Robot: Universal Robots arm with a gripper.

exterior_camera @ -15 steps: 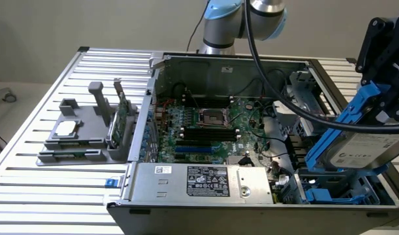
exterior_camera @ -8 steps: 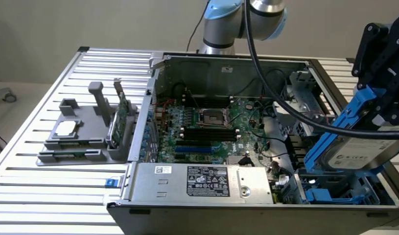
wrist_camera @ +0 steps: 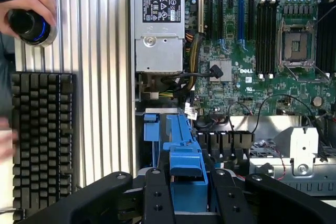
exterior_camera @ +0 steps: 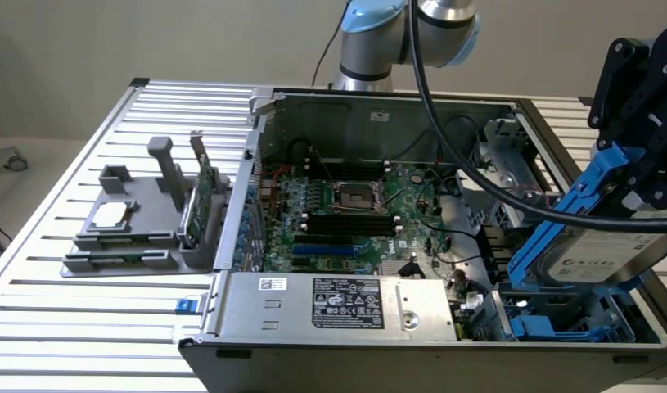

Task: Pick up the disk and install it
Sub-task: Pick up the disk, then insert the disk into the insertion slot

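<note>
The disk (exterior_camera: 608,252) is a silver-grey drive with a white label and blue carrier rails. It hangs tilted, edge-down, over the open computer case (exterior_camera: 311,102) at the exterior view's right. My black gripper (exterior_camera: 642,176) is shut on its upper part. Just below the disk is the drive bay (exterior_camera: 557,326) with its blue plastic parts. In the wrist view the blue carrier of the disk (wrist_camera: 184,153) sticks out between my gripper (wrist_camera: 190,199) fingers (wrist_camera: 157,198), above the bay opening.
The case holds a green motherboard (exterior_camera: 349,217) and a silver power supply (exterior_camera: 333,304). A grey fixture (exterior_camera: 137,229) with a small chip and a green card stands on the slatted table at the exterior view's left. A keyboard (wrist_camera: 42,140) and a person's hand (wrist_camera: 29,11) on a knob are beside the case.
</note>
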